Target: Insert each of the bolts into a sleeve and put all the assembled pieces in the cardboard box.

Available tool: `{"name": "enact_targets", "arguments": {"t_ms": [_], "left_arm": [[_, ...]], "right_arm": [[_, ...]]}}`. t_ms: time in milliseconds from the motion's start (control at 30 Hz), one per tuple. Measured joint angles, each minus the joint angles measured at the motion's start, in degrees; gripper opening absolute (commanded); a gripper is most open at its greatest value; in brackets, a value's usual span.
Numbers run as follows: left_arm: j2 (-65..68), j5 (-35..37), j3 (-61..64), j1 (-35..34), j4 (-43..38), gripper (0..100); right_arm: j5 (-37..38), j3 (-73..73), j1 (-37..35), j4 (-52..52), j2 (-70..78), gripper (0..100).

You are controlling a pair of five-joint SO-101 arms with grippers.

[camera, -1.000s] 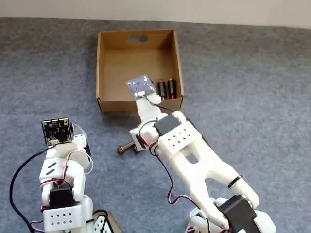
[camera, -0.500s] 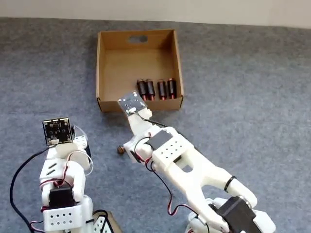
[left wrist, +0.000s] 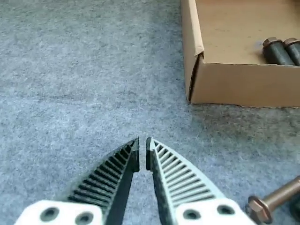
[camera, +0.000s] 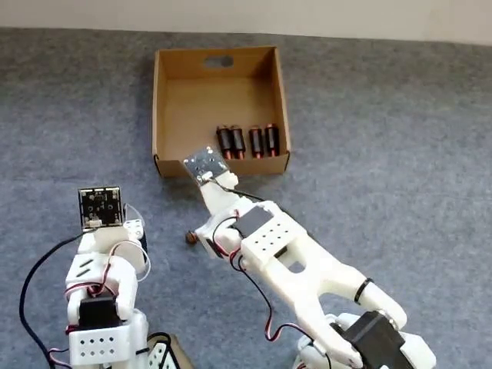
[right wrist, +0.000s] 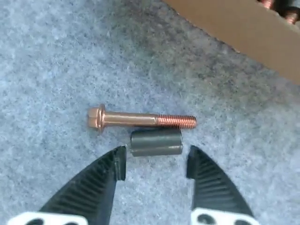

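On the grey carpet, in the right wrist view, a copper bolt (right wrist: 140,119) lies loose beside a dark sleeve (right wrist: 156,143). My right gripper (right wrist: 157,163) is open just over the sleeve, one finger at each of its ends. In the high view the bolt's head (camera: 191,237) peeks out beside the right arm (camera: 265,231). The cardboard box (camera: 163,108) holds several assembled pieces (camera: 247,141) along its near wall. My left gripper (left wrist: 143,154) is shut on nothing and hangs over bare carpet, short of the box corner (left wrist: 194,84), with the bolt (left wrist: 276,197) off to one side.
The box's near wall (right wrist: 243,28) stands close behind the bolt and sleeve. The left arm (camera: 100,261) stands at the lower left of the carpet. Open carpet lies left and right of the box.
The right arm pulled back from over the box to the loose bolt and sleeve in front of it, uncovering the pieces inside. The left arm shifted slightly.
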Motion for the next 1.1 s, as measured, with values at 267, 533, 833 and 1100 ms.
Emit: {"name": "enact_targets", "arguments": {"t_ms": [267,533,833,1100], "left_arm": [[0.00,0.00,0.00,0.09,0.00,6],[0.00,0.00,0.00,0.09,0.00,6],[0.00,0.00,0.00,0.09,0.00,6],[0.00,0.00,0.00,0.09,0.00,6]], "right_arm": [[0.00,2.11,-0.18,-0.09,0.00,25.3],[0.00,4.66,-3.34,-5.10,0.00,25.3],[0.00,7.82,-1.76,-8.97,0.00,25.3],[0.00,8.09,0.53,-10.20,0.00,25.3]]}}
